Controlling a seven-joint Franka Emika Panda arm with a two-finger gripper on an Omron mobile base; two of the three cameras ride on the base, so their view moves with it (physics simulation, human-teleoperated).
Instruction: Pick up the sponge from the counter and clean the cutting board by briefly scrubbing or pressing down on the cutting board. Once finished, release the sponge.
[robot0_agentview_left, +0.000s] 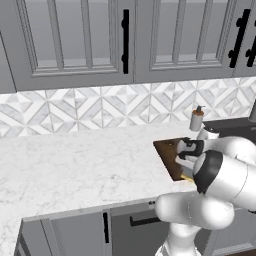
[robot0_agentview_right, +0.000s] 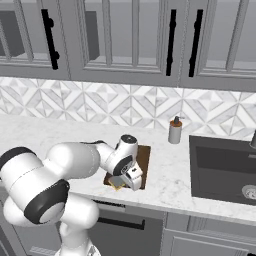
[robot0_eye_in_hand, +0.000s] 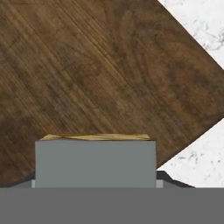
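Observation:
The dark brown cutting board (robot0_agentview_left: 166, 153) (robot0_agentview_right: 144, 159) (robot0_eye_in_hand: 100, 70) lies on the white counter (robot0_agentview_left: 75, 160) (robot0_agentview_right: 170, 175) near its front edge. My gripper (robot0_agentview_left: 186, 167) (robot0_agentview_right: 129, 181) points down over the board's near end, shut on the sponge (robot0_eye_in_hand: 95, 162). In the hand view the sponge is a grey block with a yellow edge that covers the fingertips. A sliver of the yellow sponge (robot0_agentview_right: 118, 185) (robot0_agentview_left: 186, 177) peeks out under the hand, at or just above the board's surface. Whether it touches the wood is unclear.
A soap dispenser (robot0_agentview_left: 196, 119) (robot0_agentview_right: 175, 131) stands behind the board by the tiled backsplash. The dark sink (robot0_agentview_right: 222, 170) (robot0_agentview_left: 232, 127) lies to the right. Grey wall cabinets (robot0_agentview_right: 130, 35) hang above. Open counter stretches left of the board.

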